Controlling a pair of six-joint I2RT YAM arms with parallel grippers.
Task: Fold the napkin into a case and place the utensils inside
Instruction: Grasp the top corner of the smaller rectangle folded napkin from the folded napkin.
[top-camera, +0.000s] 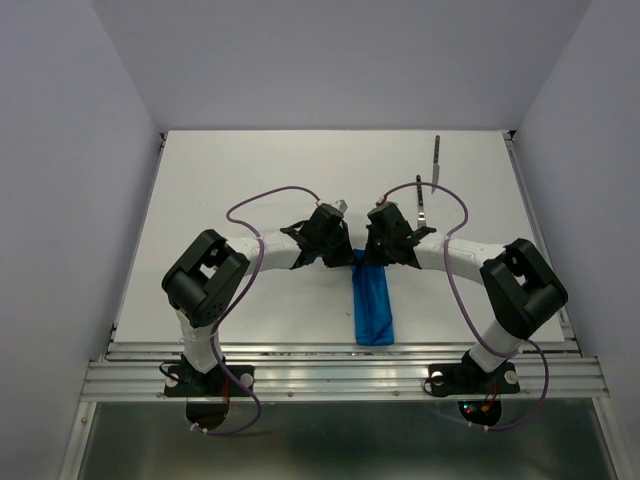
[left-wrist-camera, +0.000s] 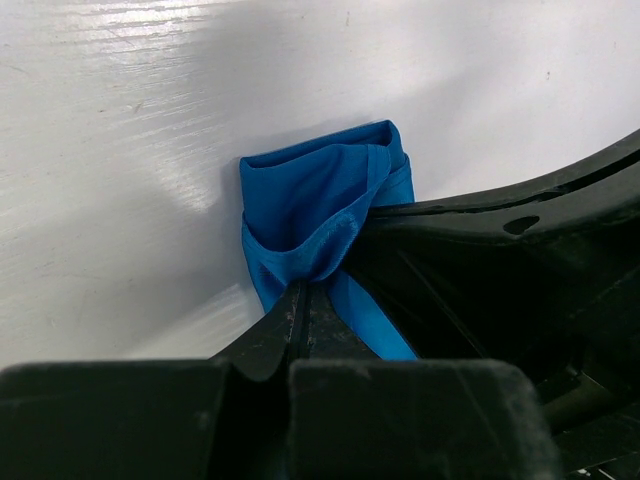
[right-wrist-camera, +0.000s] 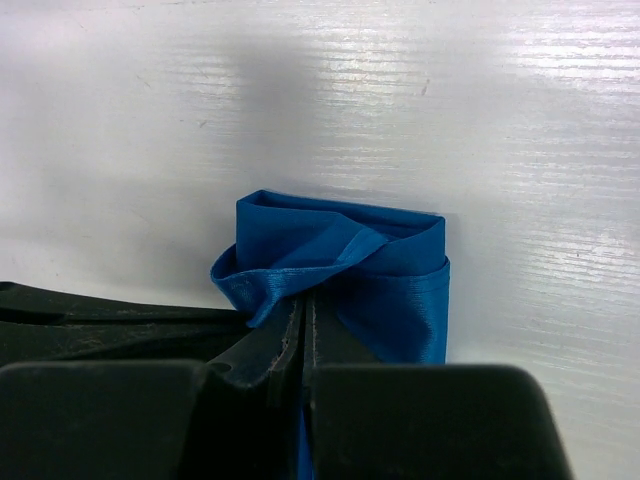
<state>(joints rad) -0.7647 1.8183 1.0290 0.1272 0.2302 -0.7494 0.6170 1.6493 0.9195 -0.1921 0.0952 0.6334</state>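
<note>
- Blue cloth first: finding the napkin (top-camera: 375, 310) lying as a narrow folded strip on the table (top-camera: 250, 180), close to the middle of its near edge and running near to far.
- Pinching the strip's far end from the left with the left gripper (left-wrist-camera: 303, 305), fingers pressed together on a raised lip of the upper layer.
- Clamping that same end from the right with the right gripper (right-wrist-camera: 305, 315), fingers likewise together on a gathered fold.
- Judging the step as finishing the case (right-wrist-camera: 400, 290) and lifting its mouth at the far end, with nothing inside yet.
- Leaving the utensils (top-camera: 423, 205) untouched farther off to the far right, as two slim pieces lying roughly end to end, apart from the cloth; not telling fork from knife at this size.
- Calling next, probably, for holding the lip up with one pinch while freeing the other gripper to reach far right; needing care not to drag the strip along.
- Getting from the top view alone the strip's whole length and the utensils, while losing the fingertips under the wrists.
- Getting from the wrist views alone the closed fingers and the layers, with an open pocket showing on the left and a twisted fold on the right.
</note>
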